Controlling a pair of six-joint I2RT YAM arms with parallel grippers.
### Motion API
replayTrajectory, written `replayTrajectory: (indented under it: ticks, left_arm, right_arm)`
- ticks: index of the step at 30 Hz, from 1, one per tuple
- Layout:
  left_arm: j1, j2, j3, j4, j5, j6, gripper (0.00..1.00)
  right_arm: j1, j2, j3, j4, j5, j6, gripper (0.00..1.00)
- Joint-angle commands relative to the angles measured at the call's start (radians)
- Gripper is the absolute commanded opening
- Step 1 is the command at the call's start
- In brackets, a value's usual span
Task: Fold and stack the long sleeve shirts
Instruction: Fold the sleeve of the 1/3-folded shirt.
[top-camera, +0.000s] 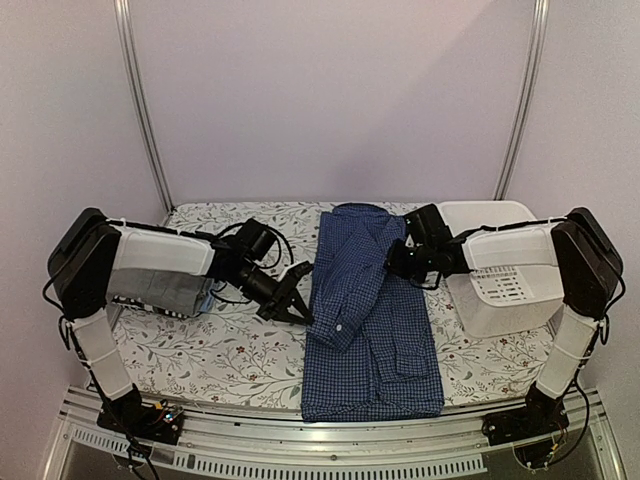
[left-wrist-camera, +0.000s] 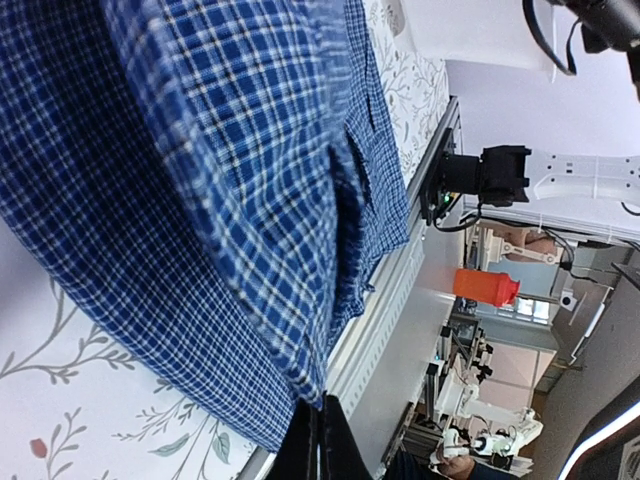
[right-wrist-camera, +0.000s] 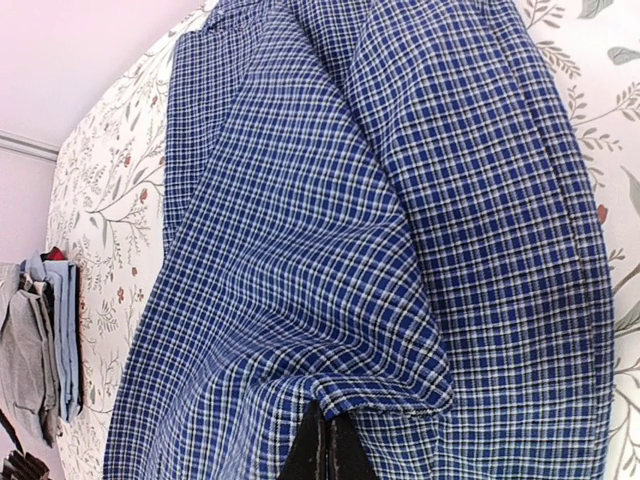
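A dark blue fine-check shirt (top-camera: 370, 320) lies lengthwise in the middle of the floral table, its sides partly folded in over the body. My left gripper (top-camera: 300, 305) is at its left edge, about halfway along. In the left wrist view the gripper (left-wrist-camera: 320, 432) is shut, pinching the edge of the shirt (left-wrist-camera: 200, 150). My right gripper (top-camera: 392, 260) is at the shirt's upper right edge. In the right wrist view it (right-wrist-camera: 328, 442) is shut on a raised fold of the shirt (right-wrist-camera: 350, 200).
A stack of folded grey and light blue shirts (top-camera: 160, 290) lies at the left under my left arm and also shows in the right wrist view (right-wrist-camera: 40, 340). A white plastic basket (top-camera: 505, 285) stands at the right. The metal rail (top-camera: 330, 440) marks the near table edge.
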Motion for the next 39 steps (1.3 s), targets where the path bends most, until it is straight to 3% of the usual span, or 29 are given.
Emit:
replayTrajectory:
  ticks: [1, 10, 13, 18, 26, 34, 39]
  left_arm:
    - [-0.025, -0.024, 0.017, -0.033, 0.069, -0.006, 0.0]
    - [-0.056, 0.008, -0.027, 0.107, 0.134, -0.12, 0.01]
    - [-0.054, 0.027, -0.062, 0.217, 0.173, -0.205, 0.01]
    - [0.003, 0.055, -0.087, 0.256, 0.089, -0.229, 0.0]
    - [0.081, 0.148, -0.053, 0.249, -0.014, -0.185, 0.0]
    - [0.085, 0.192, -0.01, 0.231, -0.025, -0.163, 0.0]
    - [0.085, 0.2, -0.005, 0.223, -0.022, -0.154, 0.0]
  right_arm:
    - [-0.028, -0.028, 0.063, -0.113, 0.021, -0.069, 0.0]
    - [-0.048, -0.004, 0.11, -0.216, 0.013, -0.148, 0.01]
    - [-0.045, 0.011, 0.119, -0.226, -0.012, -0.163, 0.12]
    - [0.002, -0.048, 0.09, -0.231, 0.012, -0.18, 0.35]
    - [0.222, -0.109, 0.067, -0.273, 0.095, -0.218, 0.38]
    - [0.476, -0.044, 0.109, -0.309, 0.151, -0.248, 0.38]
    - [0.53, 0.025, 0.128, -0.309, 0.139, -0.247, 0.35]
